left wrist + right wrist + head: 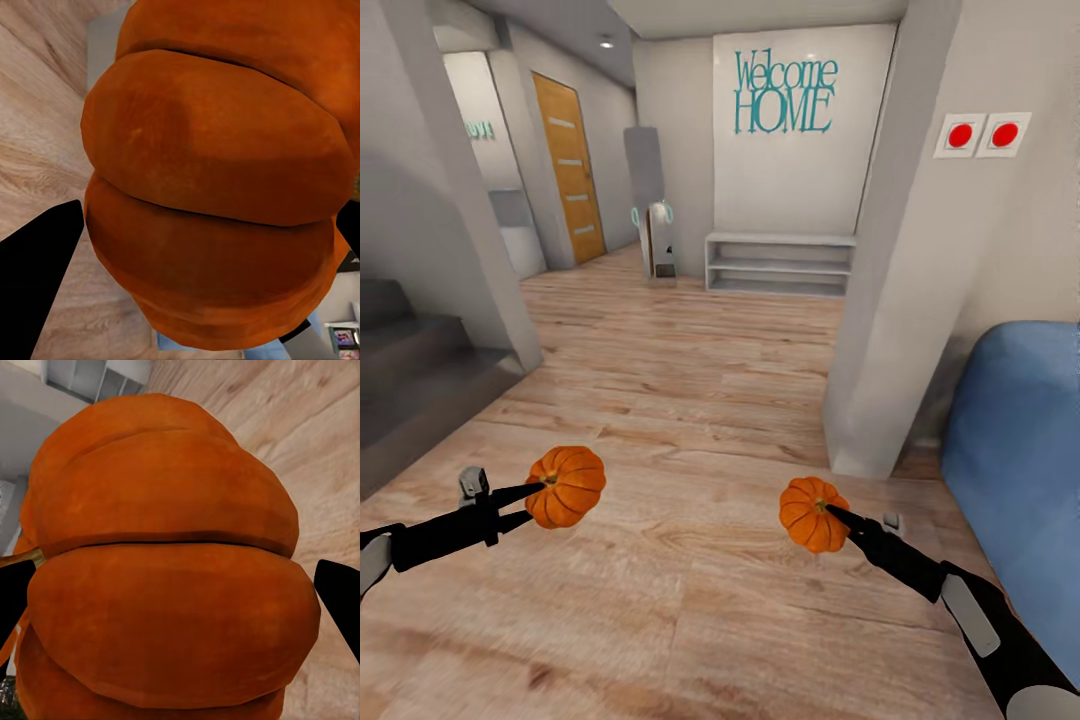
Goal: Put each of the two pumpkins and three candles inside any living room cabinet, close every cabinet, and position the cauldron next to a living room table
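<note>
I hold one bright orange ribbed pumpkin in each hand, both raised above the wooden floor. My left gripper (538, 497) is shut on the left pumpkin (566, 486), whose ribs loom close in the left wrist view (217, 180) between black fingers (37, 285). At the lower right of the head view, my right gripper (832, 515) is shut on the other pumpkin (812, 514). That pumpkin (165, 585) sits between dark fingertips (341, 592) in the right wrist view. Candles, cabinet, cauldron and table are out of view.
A hallway of pale wood floor (690, 380) stretches ahead to a white low shelf (780, 263) under a "Welcome HOME" wall. A white pillar (890, 300) and a blue sofa (1020, 450) stand at right. Grey stairs (410, 350) rise at left, an orange door (570, 165) beyond.
</note>
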Tool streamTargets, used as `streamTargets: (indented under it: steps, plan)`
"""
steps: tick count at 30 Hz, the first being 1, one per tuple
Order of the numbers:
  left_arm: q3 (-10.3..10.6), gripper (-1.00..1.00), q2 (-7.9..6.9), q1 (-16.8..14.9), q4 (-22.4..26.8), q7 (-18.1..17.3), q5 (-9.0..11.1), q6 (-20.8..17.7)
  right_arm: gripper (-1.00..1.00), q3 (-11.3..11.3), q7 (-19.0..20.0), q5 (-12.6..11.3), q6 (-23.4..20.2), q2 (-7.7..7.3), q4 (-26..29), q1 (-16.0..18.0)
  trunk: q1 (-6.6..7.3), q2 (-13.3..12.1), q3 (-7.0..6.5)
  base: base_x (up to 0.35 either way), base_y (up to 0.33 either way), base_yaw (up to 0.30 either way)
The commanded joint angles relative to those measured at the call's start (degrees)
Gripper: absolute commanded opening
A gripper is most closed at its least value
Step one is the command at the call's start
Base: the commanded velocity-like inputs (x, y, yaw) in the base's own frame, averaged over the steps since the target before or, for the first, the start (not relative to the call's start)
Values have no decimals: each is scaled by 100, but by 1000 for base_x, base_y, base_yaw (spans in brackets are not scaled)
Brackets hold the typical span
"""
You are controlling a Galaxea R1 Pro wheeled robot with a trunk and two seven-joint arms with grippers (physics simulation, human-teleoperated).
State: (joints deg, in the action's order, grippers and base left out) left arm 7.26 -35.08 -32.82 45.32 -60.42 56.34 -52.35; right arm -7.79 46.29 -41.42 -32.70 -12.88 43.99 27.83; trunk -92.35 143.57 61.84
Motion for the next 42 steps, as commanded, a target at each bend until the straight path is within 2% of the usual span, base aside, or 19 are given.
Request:
streamTargets:
  steps: [1,26,30,42]
  plan:
    - [21,-100,-4,-5,-5,-7,28,-23,-100,-6,0,-25,-36,2,1,3,3,0,-18,0,0,0]
    - [21,-100,-51,-5,-5,-21,27,-21,-100,-8,-7,-7,-31,-1,5,-5,68,-33,-572,0,0,0]
    - [21,-100,-55,-5,-5,-15,27,-21,-100,-6,-24,-8,-35,4,5,-5,156,-193,-643,0,0,0]
    - [21,-100,-46,-5,-6,-13,35,-21,-100,-30,-24,-42,-62,5,-13,-5,156,-193,-605,0,0,0]
